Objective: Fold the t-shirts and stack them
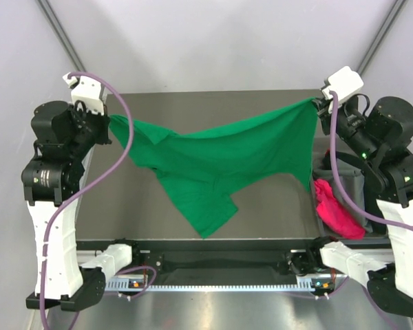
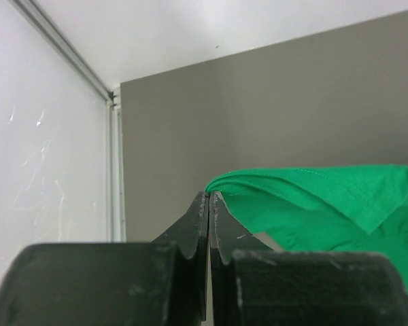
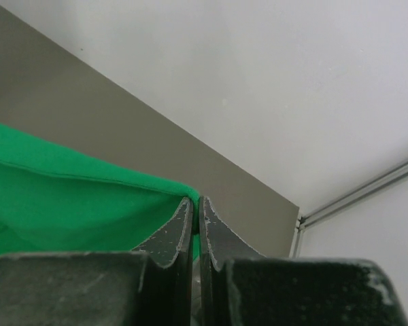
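A bright green t-shirt (image 1: 220, 165) hangs stretched above the dark table (image 1: 261, 213) between my two grippers, sagging in the middle with one part drooping toward the front edge. My left gripper (image 1: 110, 118) is shut on its left corner; in the left wrist view the cloth (image 2: 326, 197) runs off to the right from the closed tips (image 2: 210, 195). My right gripper (image 1: 316, 103) is shut on its right corner; in the right wrist view the cloth (image 3: 68, 204) runs left from the tips (image 3: 195, 201). A magenta-pink t-shirt (image 1: 336, 210) lies crumpled at the right.
A dark bin (image 1: 344, 175) at the table's right edge holds the pink shirt. White enclosure walls (image 1: 213, 41) stand behind and at both sides. Purple cables (image 1: 124, 130) loop from each wrist.
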You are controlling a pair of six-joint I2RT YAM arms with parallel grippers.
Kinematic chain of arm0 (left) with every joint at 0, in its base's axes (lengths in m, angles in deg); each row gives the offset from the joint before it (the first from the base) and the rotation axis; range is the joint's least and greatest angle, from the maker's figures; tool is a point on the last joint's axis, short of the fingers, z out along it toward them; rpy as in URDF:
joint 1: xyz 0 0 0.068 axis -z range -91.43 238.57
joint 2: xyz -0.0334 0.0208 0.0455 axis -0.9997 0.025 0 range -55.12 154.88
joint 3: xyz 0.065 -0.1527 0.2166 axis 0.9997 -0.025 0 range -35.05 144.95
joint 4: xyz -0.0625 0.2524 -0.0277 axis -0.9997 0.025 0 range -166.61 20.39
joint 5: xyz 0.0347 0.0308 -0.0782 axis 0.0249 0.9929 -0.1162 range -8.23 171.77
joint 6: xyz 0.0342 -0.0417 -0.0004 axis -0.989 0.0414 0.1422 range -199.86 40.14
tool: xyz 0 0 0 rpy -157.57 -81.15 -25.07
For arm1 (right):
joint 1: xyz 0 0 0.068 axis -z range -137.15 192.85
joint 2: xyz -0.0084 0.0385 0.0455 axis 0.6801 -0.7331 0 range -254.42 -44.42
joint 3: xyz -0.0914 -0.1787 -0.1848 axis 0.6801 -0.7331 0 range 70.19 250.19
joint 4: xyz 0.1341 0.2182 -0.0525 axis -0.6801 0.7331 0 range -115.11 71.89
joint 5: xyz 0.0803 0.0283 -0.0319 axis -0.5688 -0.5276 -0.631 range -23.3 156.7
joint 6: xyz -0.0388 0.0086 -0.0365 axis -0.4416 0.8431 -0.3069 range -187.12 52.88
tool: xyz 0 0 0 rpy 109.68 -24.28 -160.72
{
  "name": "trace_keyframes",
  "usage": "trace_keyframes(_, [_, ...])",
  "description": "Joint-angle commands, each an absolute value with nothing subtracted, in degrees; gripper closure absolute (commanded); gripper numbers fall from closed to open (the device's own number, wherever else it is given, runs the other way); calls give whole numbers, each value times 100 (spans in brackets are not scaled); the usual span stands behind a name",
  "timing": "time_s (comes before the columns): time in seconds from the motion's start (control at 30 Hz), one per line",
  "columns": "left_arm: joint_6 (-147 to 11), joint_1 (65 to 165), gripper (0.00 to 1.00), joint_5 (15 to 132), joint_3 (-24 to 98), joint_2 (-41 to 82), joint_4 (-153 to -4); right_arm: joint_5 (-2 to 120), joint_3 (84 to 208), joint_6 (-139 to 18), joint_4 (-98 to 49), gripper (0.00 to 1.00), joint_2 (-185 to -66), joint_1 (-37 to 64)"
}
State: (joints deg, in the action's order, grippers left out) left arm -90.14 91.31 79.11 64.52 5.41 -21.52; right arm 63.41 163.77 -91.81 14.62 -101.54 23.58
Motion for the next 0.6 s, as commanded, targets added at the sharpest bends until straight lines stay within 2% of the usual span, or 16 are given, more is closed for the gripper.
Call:
trace_keyframes(0.0, [-8672,9111,100,7711,6717,535,-2272,6089,16652,-8980,1365,100,-10155,2492])
trace_keyframes(0.07, [-8628,9111,100,7711,6786,648,-2352,6125,16852,-9049,1383,100,-10312,2501])
trace_keyframes(0.17, [-8654,9111,100,7755,7663,1296,-2230,6195,17632,-9181,1436,100,-10802,2492])
trace_keyframes(0.27, [-8636,9111,100,7781,8963,2096,-2062,6160,18398,-8998,1515,100,-11435,2501])
trace_keyframes(0.33, [-8601,9111,100,7799,9755,2441,-2018,6046,18436,-8822,1384,100,-11587,2501])
trace_keyframes(0.47, [-8522,9111,100,7755,9916,2715,-2150,5984,17885,-8786,1243,100,-11693,2501])
trace_keyframes(0.57, [-8487,9111,100,7641,9487,2567,-2237,6028,17436,-8900,1093,100,-11562,2501])
